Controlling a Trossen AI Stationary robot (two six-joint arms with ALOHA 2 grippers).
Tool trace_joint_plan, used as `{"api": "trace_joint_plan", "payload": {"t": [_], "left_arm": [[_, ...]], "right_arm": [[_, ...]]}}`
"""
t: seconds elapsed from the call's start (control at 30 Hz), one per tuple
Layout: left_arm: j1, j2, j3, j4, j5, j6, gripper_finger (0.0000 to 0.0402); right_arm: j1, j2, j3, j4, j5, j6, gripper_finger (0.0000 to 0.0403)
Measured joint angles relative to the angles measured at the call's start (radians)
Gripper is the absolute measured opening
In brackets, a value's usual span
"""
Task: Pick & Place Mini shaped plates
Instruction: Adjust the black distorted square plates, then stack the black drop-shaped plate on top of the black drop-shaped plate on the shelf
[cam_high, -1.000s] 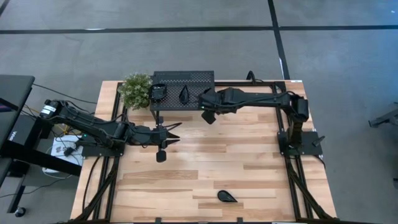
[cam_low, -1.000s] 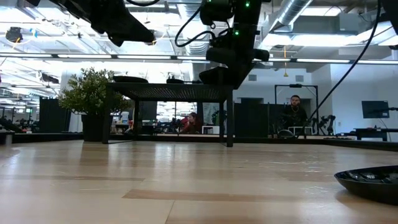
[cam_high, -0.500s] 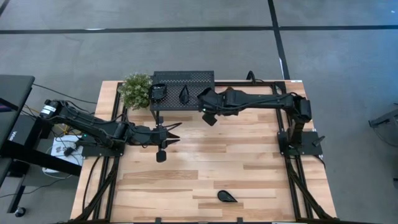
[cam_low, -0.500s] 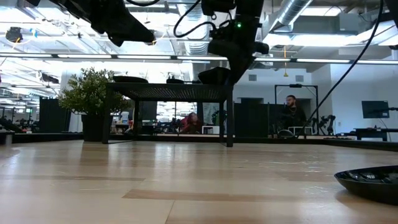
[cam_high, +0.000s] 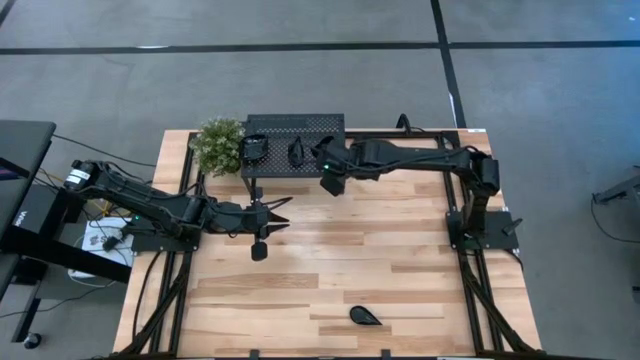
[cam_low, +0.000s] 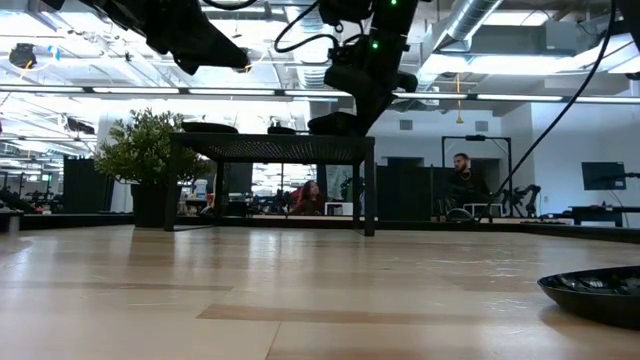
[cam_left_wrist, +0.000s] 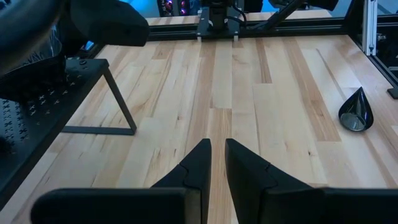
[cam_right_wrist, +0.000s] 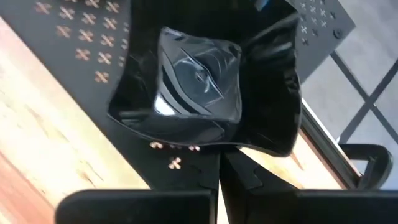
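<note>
Low view: a plate at the right edge (cam_low: 598, 290) is cut off by the frame; only its left part & rim show, shape can't be told. Upper parts of both arms run out of the top. People beyond the table are small & dim.

Right wrist view: the square plate (cam_right_wrist: 199, 74) hides the rack (cam_right_wrist: 68, 62) beneath it, & its near rim covers the right gripper (cam_right_wrist: 219, 163) tips.

Left wrist view: rack cut off at the edge.

High view: the two plates on the rack, esp. the leaf-shaped one (cam_high: 296, 150), are too small for rim detail.
</note>
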Motion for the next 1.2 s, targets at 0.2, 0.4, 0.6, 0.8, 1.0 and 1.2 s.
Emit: {"api": "trace_joint_plan", "payload": {"t": [0.2, 0.4, 0.6, 0.8, 1.0, 1.2], "left_arm": [[0.000, 0.000, 0.000, -0.003, 0.000, 0.000, 0.0049], [0.000, 0.000, 0.000, -0.004, 0.000, 0.000, 0.0049], [0.000, 0.000, 0.000, -0.004, 0.000, 0.000, 0.0049], [0.000, 0.000, 0.000, -0.004, 0.000, 0.000, 0.0049], [0.000, 0.000, 0.000, -0.004, 0.001, 0.000, 0.0049], [0.000, 0.000, 0.000, -0.004, 0.001, 0.000, 0.0049]], "right_arm": [[0.041, -0.014, 0.000, -0.054, -0.024, 0.047, 0.0000], [0.167, -0.078, 0.000, -0.084, -0.024, 0.094, 0.0000], [0.350, -0.161, 0.000, -0.123, -0.023, 0.181, 0.0000], [0.529, -0.208, -0.018, -0.314, 0.082, 0.403, 0.0000], [0.654, -0.296, -0.231, -0.306, 0.017, 0.697, 0.0000], [0.733, -0.326, -0.471, 0.005, -0.174, 0.840, 0.0000]]}}
